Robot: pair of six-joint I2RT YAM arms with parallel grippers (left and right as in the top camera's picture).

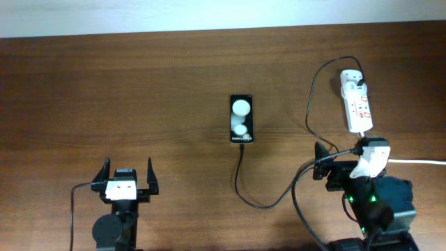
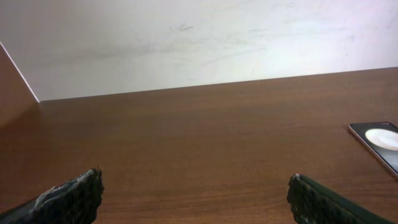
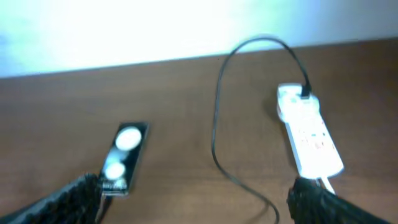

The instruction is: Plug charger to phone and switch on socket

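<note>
The black phone (image 1: 242, 118) lies flat mid-table, two white round spots on its face. It also shows in the right wrist view (image 3: 124, 158) and at the right edge of the left wrist view (image 2: 380, 140). The thin black charger cable (image 1: 259, 203) meets the phone's near edge, loops right and rises to a white adapter (image 1: 352, 78) on the white socket strip (image 1: 360, 109). In the right wrist view the cable (image 3: 216, 134) curves beside the strip (image 3: 309, 137). My right gripper (image 1: 341, 148) (image 3: 196, 199) is open and empty just short of the strip. My left gripper (image 1: 127, 169) (image 2: 196, 196) is open and empty at the front left.
The strip's thick white cord (image 1: 418, 162) runs off to the right edge, past my right arm. A pale wall (image 2: 186, 37) stands behind the table's far edge. The brown wooden table (image 1: 139, 90) stretches left of the phone.
</note>
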